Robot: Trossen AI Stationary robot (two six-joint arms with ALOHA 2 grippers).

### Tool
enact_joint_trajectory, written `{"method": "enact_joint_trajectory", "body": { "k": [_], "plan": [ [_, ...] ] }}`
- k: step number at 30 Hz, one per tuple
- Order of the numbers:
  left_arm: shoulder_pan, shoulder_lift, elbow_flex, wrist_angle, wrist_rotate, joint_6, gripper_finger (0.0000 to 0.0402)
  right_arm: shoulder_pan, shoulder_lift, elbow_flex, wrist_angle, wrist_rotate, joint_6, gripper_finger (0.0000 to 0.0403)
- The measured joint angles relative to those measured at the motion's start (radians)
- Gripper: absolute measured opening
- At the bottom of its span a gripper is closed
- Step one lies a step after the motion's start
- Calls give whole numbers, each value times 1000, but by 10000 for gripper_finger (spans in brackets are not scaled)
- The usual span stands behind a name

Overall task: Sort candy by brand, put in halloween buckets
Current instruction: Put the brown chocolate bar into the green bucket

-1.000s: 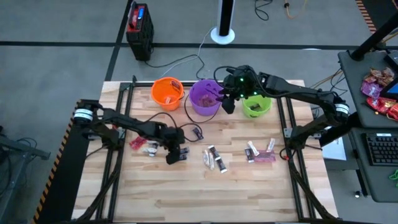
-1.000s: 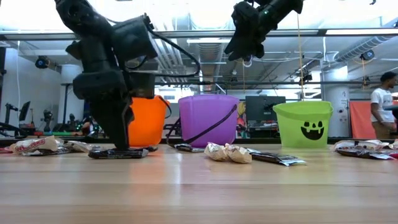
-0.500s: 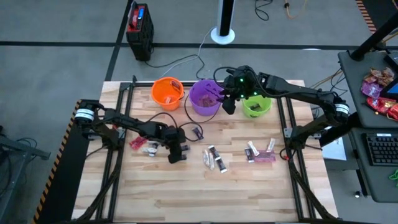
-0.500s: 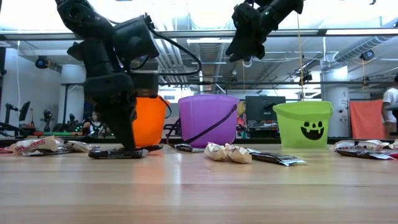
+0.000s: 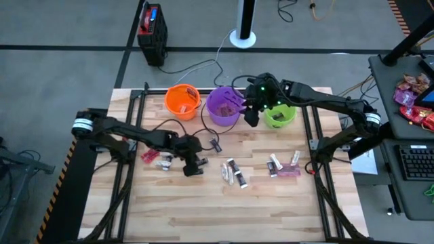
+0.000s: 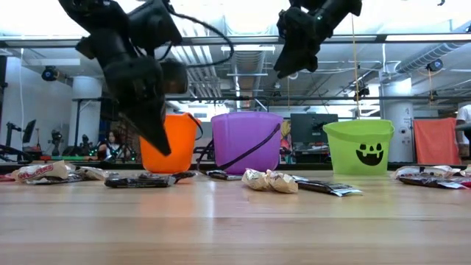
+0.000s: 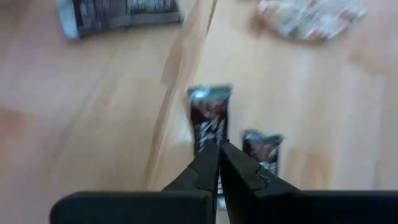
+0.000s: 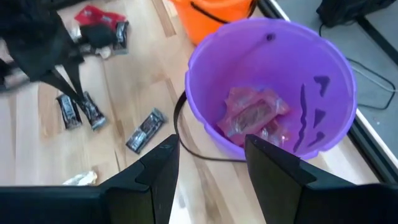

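Observation:
Three buckets stand at the table's far side: orange [image 5: 182,100], purple [image 5: 224,106] and green [image 5: 279,115]. Pink-wrapped candy [image 8: 252,115] lies in the purple one. My left gripper [image 6: 165,151] is shut and tilted, a little above the table at left centre. Two dark candy pieces [image 7: 208,118] [image 7: 261,149] lie just past its tips. My right gripper [image 8: 211,168] is open with nothing between its fingers. It hangs above the near rim of the purple bucket, toward the green one. More candy lies on the table: red [image 5: 149,156], silver [image 5: 234,173] and pink [image 5: 291,168]. My left gripper's shut fingertips [image 7: 214,152] line up with the near end of one dark candy [image 7: 210,134] in the wrist view. They do not pinch it. In the low view the tips stand above the table with nothing seen hanging below them.
A dark candy [image 5: 213,144] lies near the purple bucket's foot. Black frame rails run along the table's left and right sides. Bare wood [image 5: 224,210] fills the near half. In the low view a person [image 6: 465,121] shows in the room beyond.
My left gripper has shut at the table top beside the dark candy. It has then risen a little and tipped over to a slant. The dark candy on the table under it looks unmoved in the low view.

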Motion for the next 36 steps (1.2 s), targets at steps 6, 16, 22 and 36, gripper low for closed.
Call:
{"method": "enact_joint_trajectory", "body": {
  "k": [6,16,22,36],
  "plan": [
    [-11,-16,-3,15,11,58,9,0,0,0,-8,-1,-10,173],
    [-11,94,-1,159,-27,69,155,2,0,-9,-18,-3,-10,173],
    [-13,175,-1,160,-15,70,186,2,-2,-26,-19,-3,-10,173],
    [-11,200,2,181,-26,49,17,2,-2,-110,-15,-3,-6,173]
  ]
}}
